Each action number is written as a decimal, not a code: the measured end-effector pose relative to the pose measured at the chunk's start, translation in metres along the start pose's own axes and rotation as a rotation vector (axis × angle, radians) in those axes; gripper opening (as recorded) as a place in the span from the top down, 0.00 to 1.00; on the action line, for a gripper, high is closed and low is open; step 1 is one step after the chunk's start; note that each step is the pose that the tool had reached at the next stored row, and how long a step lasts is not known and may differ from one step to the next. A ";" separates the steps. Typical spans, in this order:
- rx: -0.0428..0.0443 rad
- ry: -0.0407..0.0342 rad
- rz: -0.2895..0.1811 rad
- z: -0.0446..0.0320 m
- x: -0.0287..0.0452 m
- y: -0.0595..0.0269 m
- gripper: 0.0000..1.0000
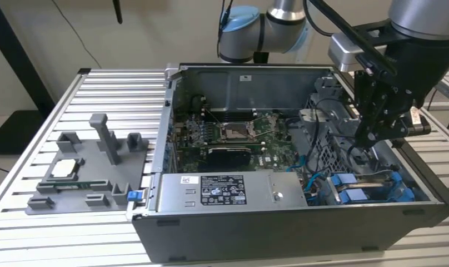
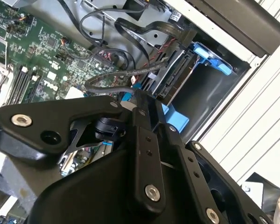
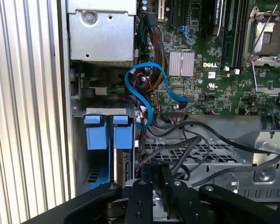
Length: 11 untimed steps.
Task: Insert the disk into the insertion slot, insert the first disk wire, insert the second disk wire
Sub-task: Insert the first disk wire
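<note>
The disk (image 2: 176, 77) sits inside the insertion slot (image 2: 210, 100), its connector edge facing out, with its blue carrier frame (image 2: 213, 58) at the case's edge. In the first wrist view two blue carrier tabs (image 3: 107, 133) stand side by side at the bay, beside the perforated grey drive cage (image 3: 200, 154). My gripper (image 1: 365, 142) reaches down into the case at the exterior view's right, above the blue carriers (image 1: 354, 192). Its black fingers (image 2: 144, 121) are drawn together on the end of a black disk wire (image 2: 109, 86), a short way from the disk's connectors.
The grey power supply (image 1: 232, 192) lies along the case's front wall. The motherboard with its CPU socket (image 1: 235, 130) fills the middle. A blue cable (image 3: 147, 95) and black cables (image 3: 196, 128) loop near the bay. A grey fixture (image 1: 91, 167) stands on the table at the exterior view's left.
</note>
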<state>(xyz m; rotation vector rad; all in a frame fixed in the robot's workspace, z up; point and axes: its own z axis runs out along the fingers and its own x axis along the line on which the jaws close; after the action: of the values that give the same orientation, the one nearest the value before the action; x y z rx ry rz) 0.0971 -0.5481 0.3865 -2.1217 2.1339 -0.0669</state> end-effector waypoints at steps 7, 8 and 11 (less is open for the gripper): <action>0.0000 -0.0012 0.000 0.0019 0.0069 -0.0060 1.00; 0.0000 -0.0011 0.000 0.0023 0.0075 -0.0075 1.00; -0.0039 -0.0012 0.000 0.0041 0.0092 -0.0154 1.00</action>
<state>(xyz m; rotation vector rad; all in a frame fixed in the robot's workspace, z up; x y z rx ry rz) 0.1129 -0.5571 0.3838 -2.1229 2.1355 -0.0615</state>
